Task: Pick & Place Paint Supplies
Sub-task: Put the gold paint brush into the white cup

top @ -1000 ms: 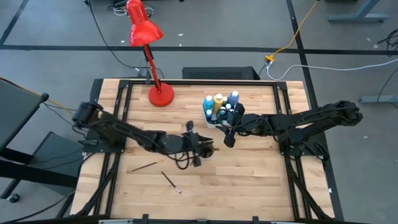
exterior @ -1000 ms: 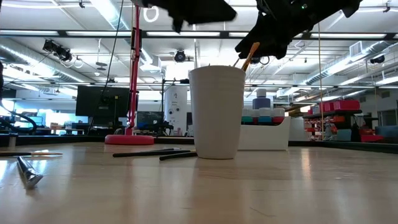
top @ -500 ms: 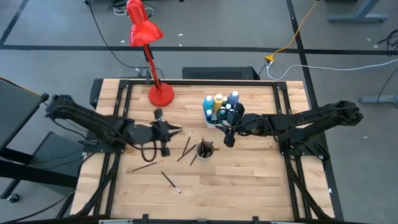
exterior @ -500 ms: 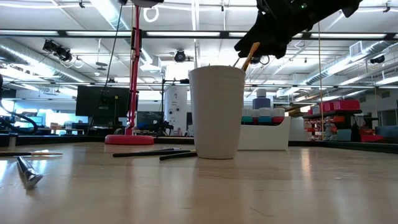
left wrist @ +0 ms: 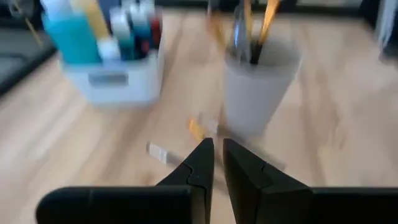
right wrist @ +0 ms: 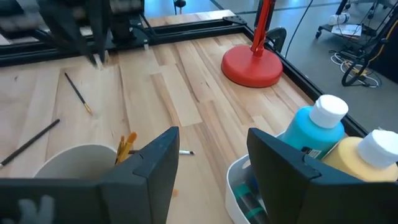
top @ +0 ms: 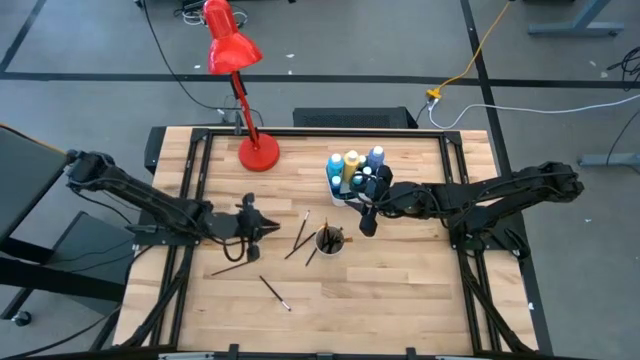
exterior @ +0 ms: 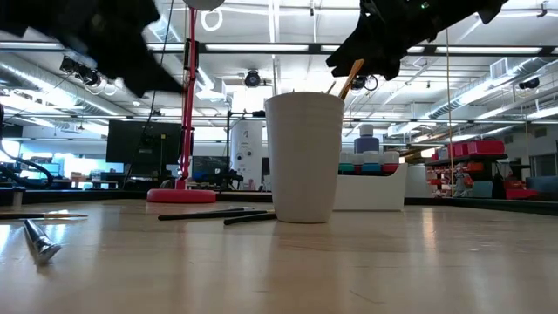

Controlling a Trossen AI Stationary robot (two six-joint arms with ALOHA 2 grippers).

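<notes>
Brushes: light, thin, stiff sticks lying flat, likely to roll; I would pinch each at mid-handle with narrow jaws. Five loose on the table: the nearest brush [top: 275, 292], a second [top: 232, 268] behind it, then three beside the cup [top: 329, 241]. The cup holds at least two more; exact count unclear. Left gripper [top: 266, 224] hovers just left of the three, jaws narrow, nothing between them. Right gripper [top: 367, 222] hangs between cup and bin [top: 336, 193], jaws wide, empty. Farther back, the bottles [top: 351, 162] stand packed in the bin: small, rigid, smooth plastic, probably slippery; best gripped around the body under the cap. I count at least five caps; the rest are too crowded to tell.
</notes>
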